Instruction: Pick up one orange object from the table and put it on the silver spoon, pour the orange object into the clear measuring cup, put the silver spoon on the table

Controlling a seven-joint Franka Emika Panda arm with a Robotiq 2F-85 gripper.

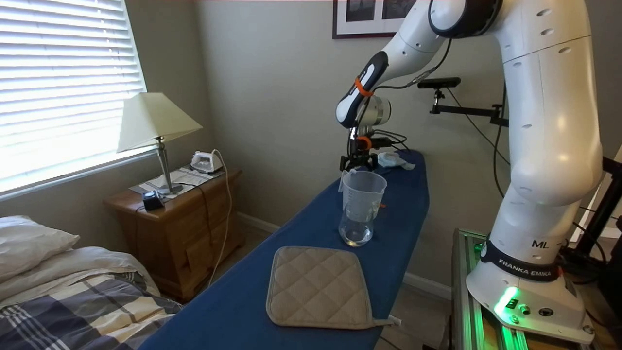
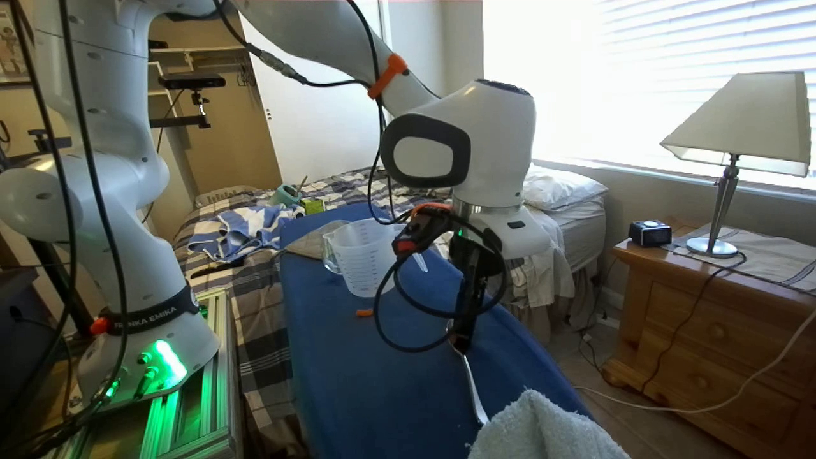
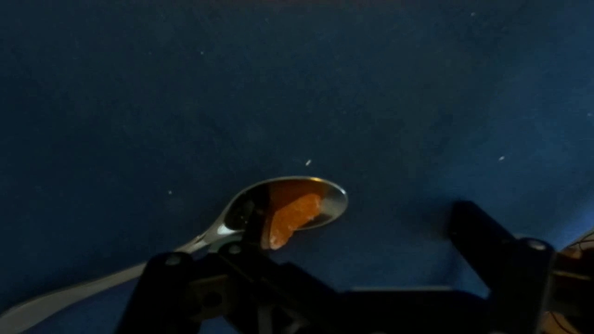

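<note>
The silver spoon point(image 3: 335, 204) lies on the dark blue table point(image 3: 394, 106) in the wrist view, its handle running to the lower left. One orange object point(image 3: 297, 218) lies at its bowl, one end over the near rim, close against my left finger. My gripper point(image 3: 357, 215) is open; the other finger is well apart on the right. In an exterior view the gripper point(image 2: 464, 341) is low over the spoon point(image 2: 473, 389). Another orange object point(image 2: 364, 313) lies on the table. The clear measuring cup point(image 2: 363, 258) stands upright beyond it, also in an exterior view point(image 1: 364, 187).
A clear glass point(image 1: 356, 231) stands beside the measuring cup. A beige quilted pad point(image 1: 318, 287) lies on the table. A white cloth point(image 2: 545, 433) lies near the spoon's handle end. A wooden nightstand point(image 1: 180, 233) with a lamp stands beside the table.
</note>
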